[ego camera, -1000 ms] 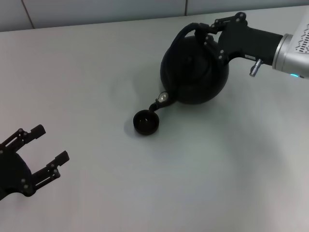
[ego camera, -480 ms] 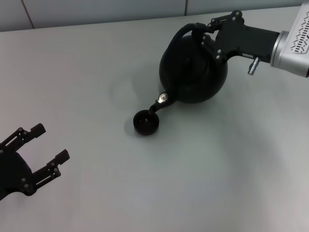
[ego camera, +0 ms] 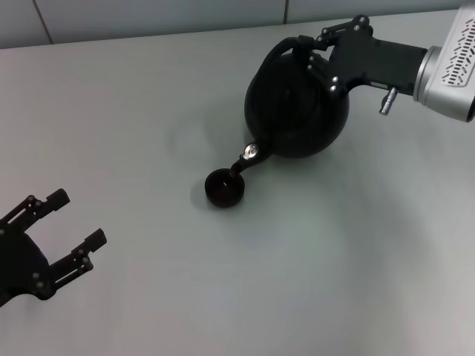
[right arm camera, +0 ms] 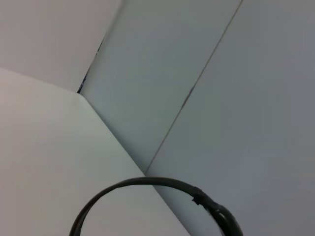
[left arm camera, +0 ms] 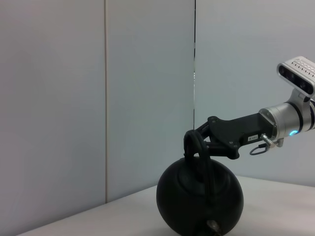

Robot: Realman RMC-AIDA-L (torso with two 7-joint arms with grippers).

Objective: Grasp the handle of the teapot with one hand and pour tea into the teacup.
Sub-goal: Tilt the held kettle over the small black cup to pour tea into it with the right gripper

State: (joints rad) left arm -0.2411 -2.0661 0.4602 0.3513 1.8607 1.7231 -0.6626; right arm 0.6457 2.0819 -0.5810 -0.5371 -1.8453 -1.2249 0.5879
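Note:
The large round black teapot (ego camera: 297, 111) is tilted, its short spout (ego camera: 245, 159) pointing down at the tiny black teacup (ego camera: 225, 188) on the table in the head view. My right gripper (ego camera: 315, 52) is shut on the arched black handle (ego camera: 286, 48) at the pot's top. The teapot (left arm camera: 199, 201) and the right gripper on the handle (left arm camera: 197, 145) also show in the left wrist view. The right wrist view shows only the handle's arch (right arm camera: 147, 189). My left gripper (ego camera: 74, 237) is open and empty at the table's near left.
The grey table (ego camera: 148, 111) ends at a pale panelled wall (ego camera: 148, 15) behind the teapot.
My right gripper has barely moved, keeping the teapot at about the same tilt toward the cup. The left arm has not moved.

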